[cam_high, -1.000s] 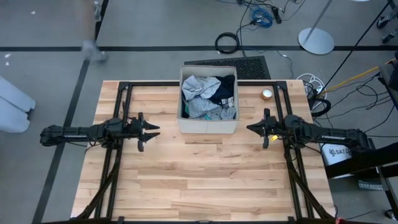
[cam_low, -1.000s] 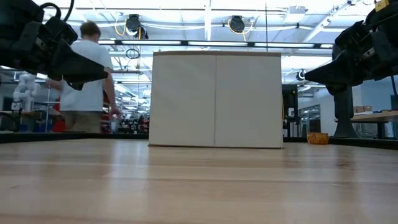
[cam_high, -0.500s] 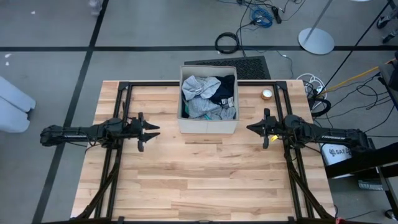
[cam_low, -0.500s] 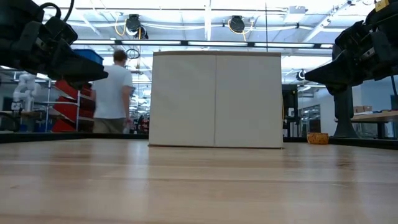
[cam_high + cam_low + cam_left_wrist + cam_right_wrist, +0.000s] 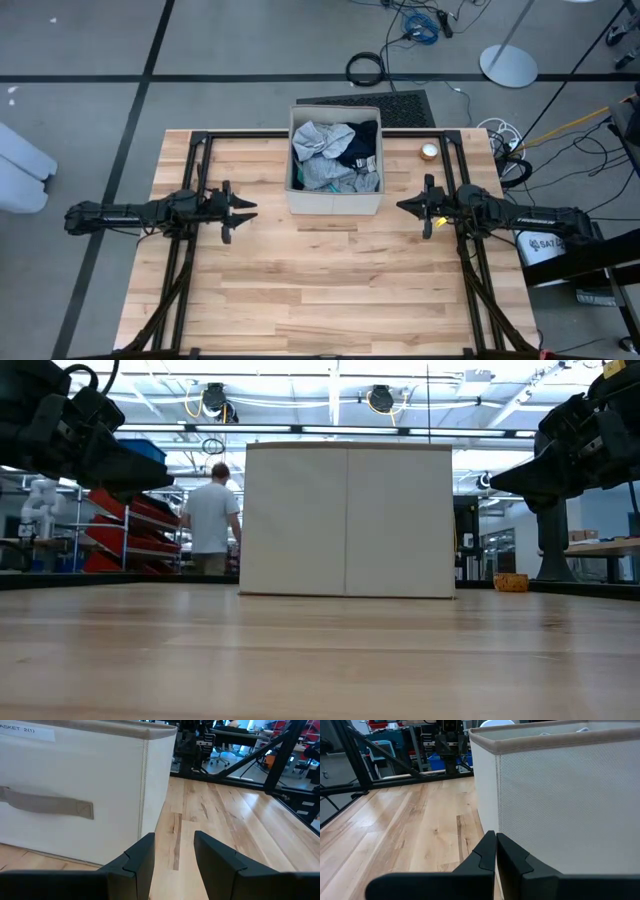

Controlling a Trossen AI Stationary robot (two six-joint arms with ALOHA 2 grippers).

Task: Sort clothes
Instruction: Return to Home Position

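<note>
Clothes (image 5: pixel 335 155) all inside the beige fabric box (image 5: pixel 335 203), heaped to about the rim. Grey top (image 5: pixel 318 140) toward the left side, navy piece (image 5: pixel 364 135) in the far-right corner, dark striped piece (image 5: pixel 366 161) against the right wall.

Box upright at the far-middle of the wooden table (image 5: pixel 330 290). Handle (image 5: pixel 45 805) and a white label (image 5: pixel 27 732) on the wall facing the left arm.

Left gripper (image 5: pixel 248 209) just left of the box, raised off the tabletop, pointing at it. Fingers (image 5: pixel 142 855) parted by a narrow gap, nothing between them.

Right gripper (image 5: pixel 403 207) mirrored just right of the box, not touching it. Fingers (image 5: pixel 485 852) pressed together, gripping nothing.

Roll of tape (image 5: pixel 429 152) on the table near the far-right corner, apart from the box.

Person (image 5: pixel 213 510) in a light shirt in the room behind, back turned, showing in the low view beside the box's left edge.
</note>
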